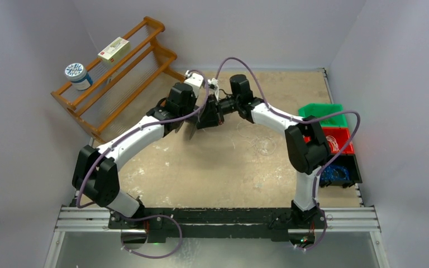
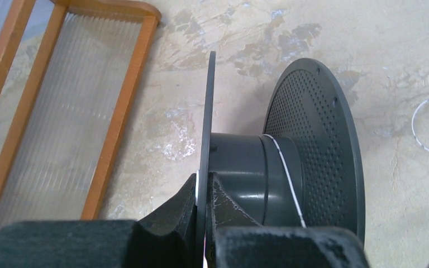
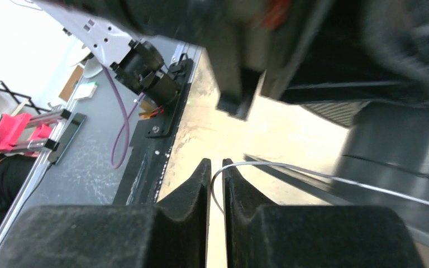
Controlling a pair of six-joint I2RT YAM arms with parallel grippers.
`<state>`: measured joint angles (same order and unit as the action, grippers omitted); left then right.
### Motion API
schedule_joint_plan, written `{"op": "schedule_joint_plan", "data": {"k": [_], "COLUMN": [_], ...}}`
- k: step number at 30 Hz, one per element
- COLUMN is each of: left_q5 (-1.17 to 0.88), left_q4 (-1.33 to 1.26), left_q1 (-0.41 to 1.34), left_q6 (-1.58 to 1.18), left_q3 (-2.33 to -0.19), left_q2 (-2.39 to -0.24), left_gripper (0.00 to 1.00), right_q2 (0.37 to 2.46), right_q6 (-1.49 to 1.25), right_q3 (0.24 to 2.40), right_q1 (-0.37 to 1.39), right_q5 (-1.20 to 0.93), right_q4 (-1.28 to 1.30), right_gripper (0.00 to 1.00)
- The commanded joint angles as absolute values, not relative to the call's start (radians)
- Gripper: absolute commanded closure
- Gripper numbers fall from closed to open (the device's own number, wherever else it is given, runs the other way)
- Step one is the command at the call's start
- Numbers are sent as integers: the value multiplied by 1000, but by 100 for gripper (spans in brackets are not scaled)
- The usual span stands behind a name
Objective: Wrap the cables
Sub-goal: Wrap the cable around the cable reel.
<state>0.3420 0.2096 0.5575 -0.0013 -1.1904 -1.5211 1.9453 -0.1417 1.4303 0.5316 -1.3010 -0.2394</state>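
A dark grey spool (image 1: 202, 120) is held off the table near the middle back. My left gripper (image 2: 203, 180) is shut on its thin solid flange (image 2: 210, 106); the hub (image 2: 240, 167) and the perforated flange (image 2: 318, 139) lie to the right of it. One thin whitish cable (image 2: 288, 181) crosses the hub. My right gripper (image 3: 216, 167) is right beside the spool (image 3: 402, 162), its fingers nearly together with the cable (image 3: 313, 177) looped between them and running to the hub. More loose cable (image 1: 263, 144) lies coiled on the table.
A wooden rack (image 1: 117, 78) stands at the back left, holding a box (image 1: 113, 50) and a tub (image 1: 78, 75). Green (image 1: 321, 111), red (image 1: 338, 139) and black (image 1: 343, 170) bins sit at the right edge, the black one holding blue wires.
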Motion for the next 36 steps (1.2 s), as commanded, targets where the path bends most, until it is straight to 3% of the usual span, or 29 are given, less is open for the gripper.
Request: {"op": "schedule_joint_plan", "data": {"k": [1,9,22,25,30,36], "left_q5": [380,256,-78,-111,-168,-252], "left_q4": [156,139,72,71,71,81], "left_q1": [514,411,213,186,150,117], "left_q6": [-120,-310,-578,-599,-626,-636], "left_q3": [-1280,-1303,-1357,-1376,-1399,-1401], "left_q2": [-1524,-1520,-1467,-1461,-1451,-1405], "left_gripper": [100,100,100,100,100,100], "right_q2": [1921,1935,1996,2022,2045,2021], "right_q6": [-130,-89,180,314,497,442], "right_q3": [1384,1325,1344,1389,1429,1381], "right_q1": [569,601,600,600,597,507], "right_q5": [-1369,-1333,-1279,-1263,-1229,-1217], "right_q4": [-301,-298,-43,115,324,269], "right_gripper": [84,83,83,84,88,100]}}
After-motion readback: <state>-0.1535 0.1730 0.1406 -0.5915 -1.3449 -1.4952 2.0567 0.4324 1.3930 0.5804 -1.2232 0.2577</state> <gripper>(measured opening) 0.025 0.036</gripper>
